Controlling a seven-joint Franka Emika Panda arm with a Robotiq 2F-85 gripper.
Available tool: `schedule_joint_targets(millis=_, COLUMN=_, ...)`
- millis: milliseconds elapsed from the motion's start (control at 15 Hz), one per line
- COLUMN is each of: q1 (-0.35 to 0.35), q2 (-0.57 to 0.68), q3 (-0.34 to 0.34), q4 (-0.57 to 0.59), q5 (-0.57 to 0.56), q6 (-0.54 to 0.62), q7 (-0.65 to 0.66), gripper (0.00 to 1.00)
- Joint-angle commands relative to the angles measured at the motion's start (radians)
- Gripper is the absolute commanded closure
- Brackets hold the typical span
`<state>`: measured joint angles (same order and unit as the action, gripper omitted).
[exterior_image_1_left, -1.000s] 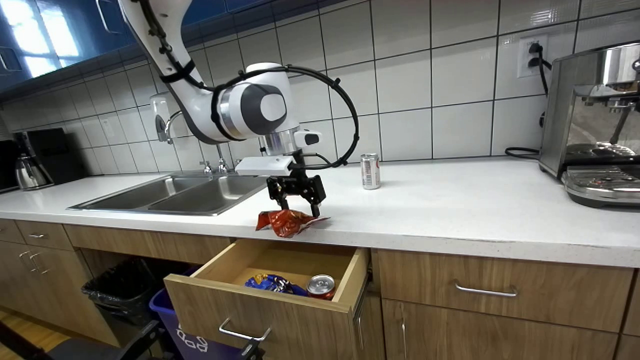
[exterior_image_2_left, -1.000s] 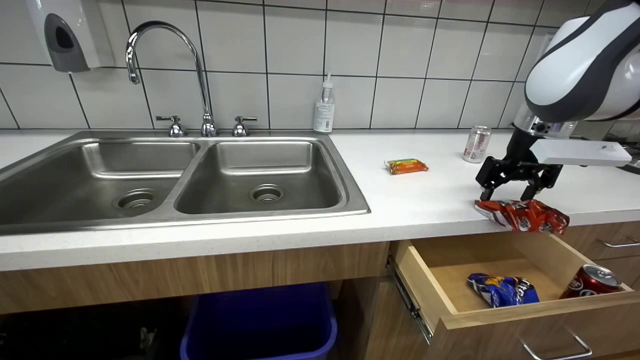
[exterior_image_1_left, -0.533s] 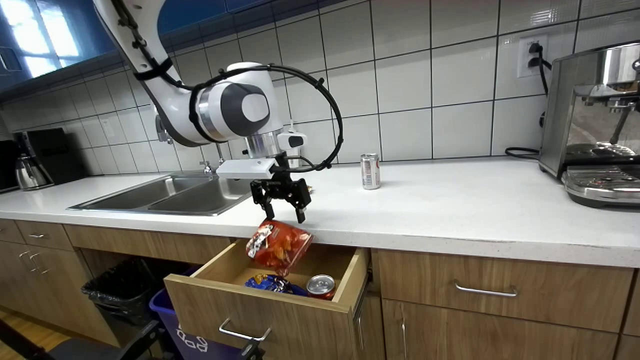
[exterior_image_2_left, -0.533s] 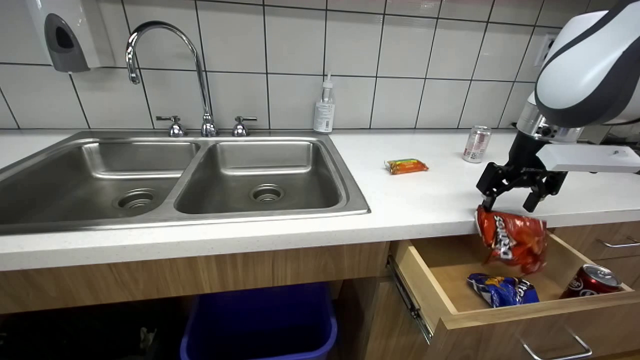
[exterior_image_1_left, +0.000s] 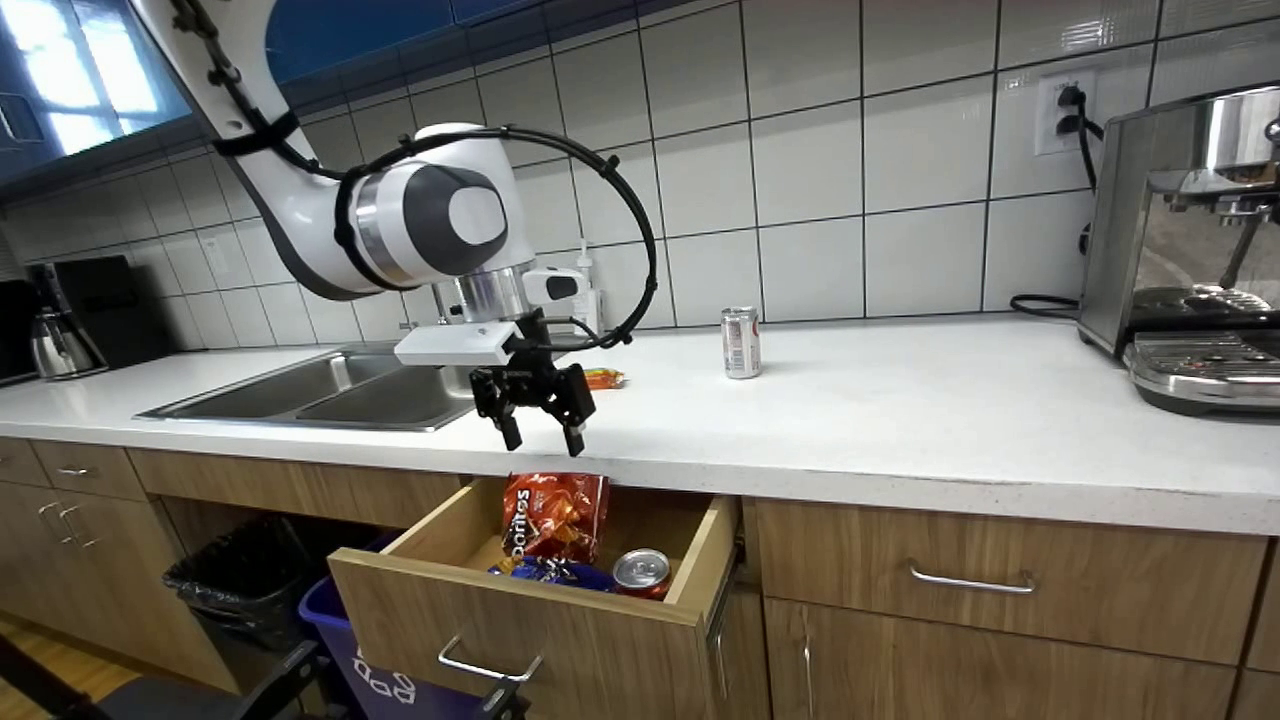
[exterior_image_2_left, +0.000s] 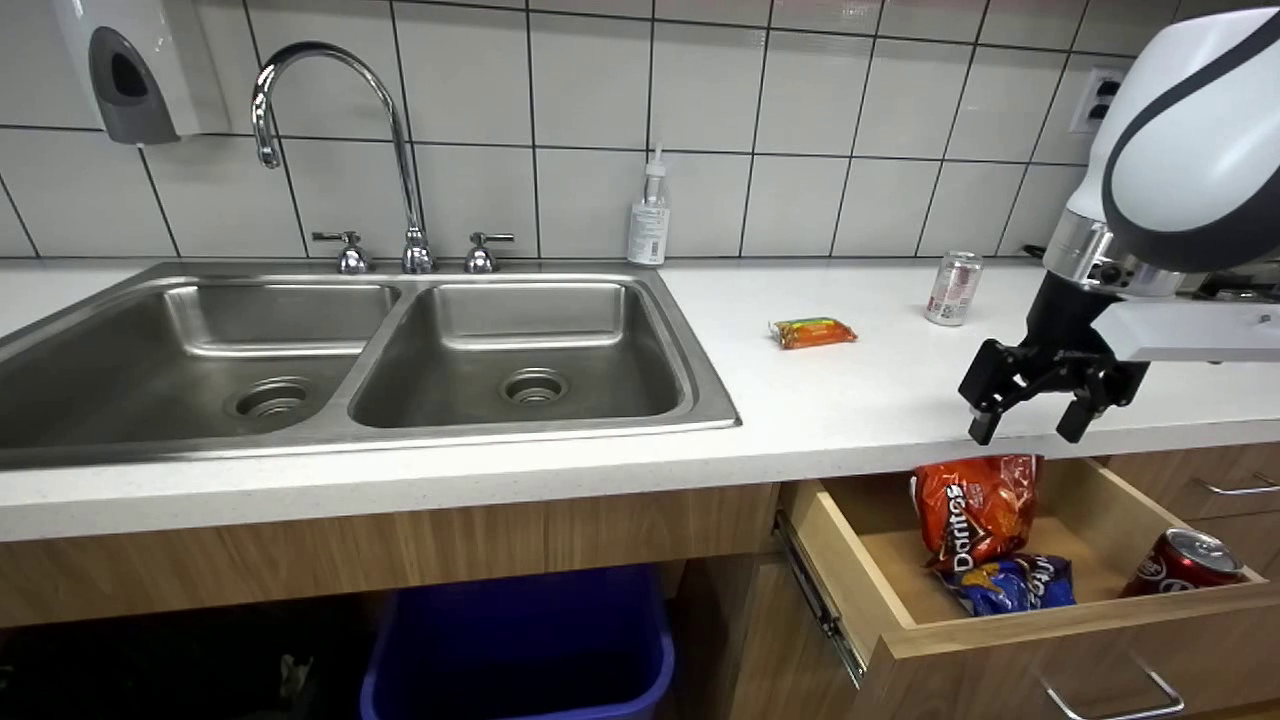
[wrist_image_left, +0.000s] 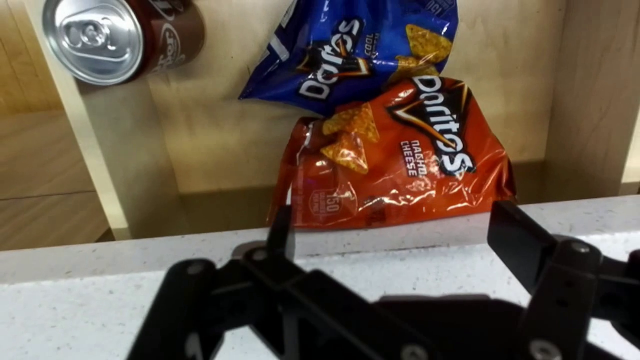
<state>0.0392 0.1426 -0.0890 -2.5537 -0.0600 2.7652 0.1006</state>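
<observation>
two shiny chip bags: the shiny red doritos bag (wrist_image_left: 400, 170) and the shiny blue doritos bag (wrist_image_left: 345, 60) both sit inside the pale-lined wooden drawer (exterior_image_1_left: 610, 660), the red one partly overlapping the blue.
red bag's tilt: it slants up from the blue bag toward the front edge of the white speckled counter (exterior_image_1_left: 900, 420); those two probably prop it from lying flat, though contact with the counter is hard to confirm.
black two-fingered gripper (exterior_image_1_left: 544, 446): in both exterior views it hangs just above the red bag, jaws well apart with nothing between them, so the bag is borne by what lies around it.
black fingertips (wrist_image_left: 517, 245): they point down at the counter's edge, spread, it seems, about as the bag's width would call for.
drawer: pulled out, which leaves its inside reachable from above.
dark red metal can (wrist_image_left: 95, 40): near the blue bag, by a side wall that may help steady it.
countertop: the silver cylindrical can (exterior_image_1_left: 741, 343) stands upright, set back from the edge; the orange wrapped snack (exterior_image_2_left: 814, 333) lies flat between it and the steel double sink (exterior_image_2_left: 690, 360).
</observation>
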Motion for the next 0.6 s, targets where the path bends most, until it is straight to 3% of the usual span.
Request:
schedule_joint_targets(millis=0, q1=0.004, q2=-0.066, q3=0.010, q4=-0.072, q5=-0.041, q6=0.022, q7=0.057, gripper=0.00)
schedule_joint_targets(millis=533, q1=-0.001, q2=-0.056, q3=0.015, q4=-0.097, q5=-0.037, q6=0.048, q7=0.077, gripper=0.00)
